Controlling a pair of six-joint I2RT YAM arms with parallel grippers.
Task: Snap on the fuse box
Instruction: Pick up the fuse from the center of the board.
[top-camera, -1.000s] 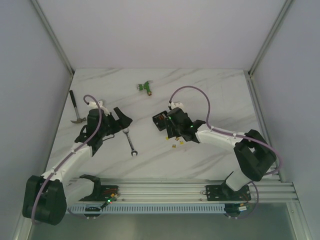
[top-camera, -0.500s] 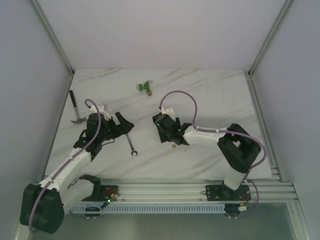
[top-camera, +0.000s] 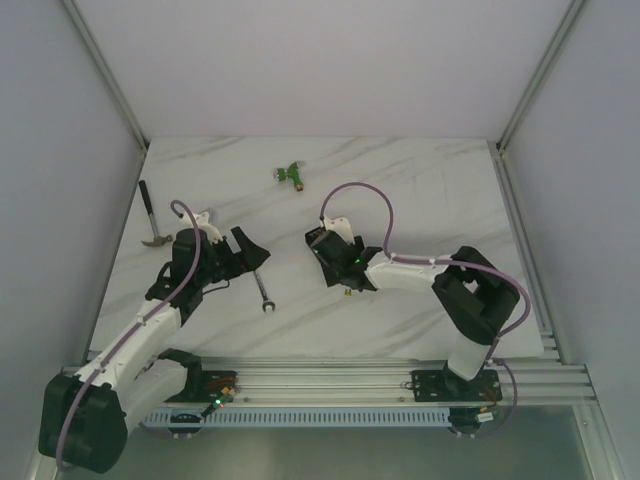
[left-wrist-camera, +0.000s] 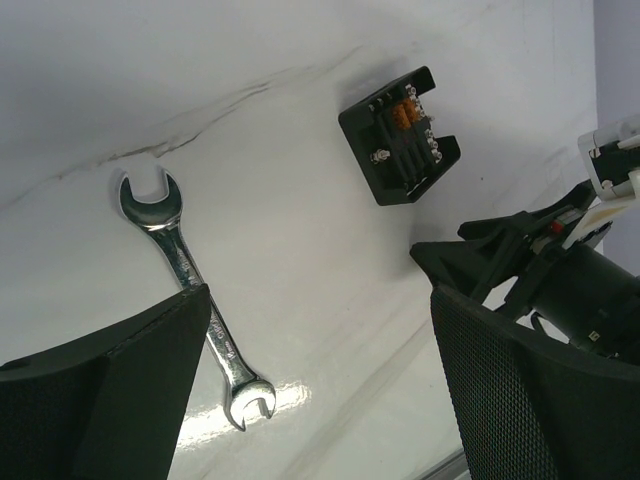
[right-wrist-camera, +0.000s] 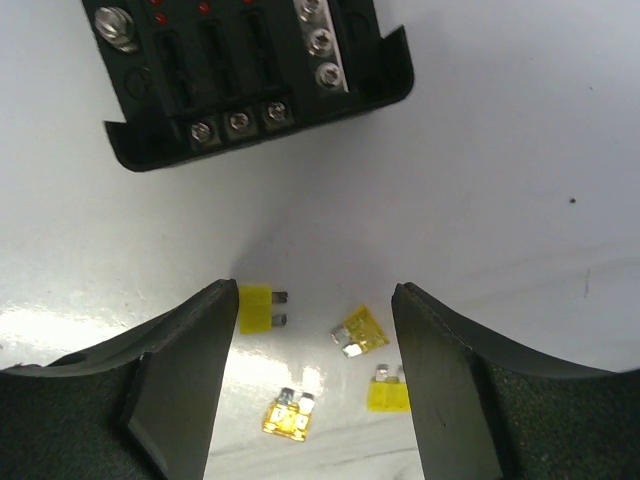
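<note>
The fuse box (left-wrist-camera: 400, 135) is a small black square box with orange fuses and silver screws, lying flat on the marble table. It also shows at the top of the right wrist view (right-wrist-camera: 250, 80), with no clear lid on it. In the top view my right wrist hides most of it. My right gripper (right-wrist-camera: 312, 300) (top-camera: 336, 270) is open and empty, just short of the box, its jaws straddling several loose yellow fuses (right-wrist-camera: 360, 330). My left gripper (left-wrist-camera: 320, 330) (top-camera: 252, 248) is open and empty, left of the box and apart from it.
A silver wrench (left-wrist-camera: 195, 290) (top-camera: 262, 290) lies by my left gripper. A hammer (top-camera: 152, 222) lies at the table's left edge. A green connector (top-camera: 291, 174) sits at the back. The right arm (left-wrist-camera: 590, 290) fills the right of the left wrist view.
My right gripper has lowered beside the fuse box and now covers it in the top view. My left arm has drawn back slightly. Little has moved in the last half second.
</note>
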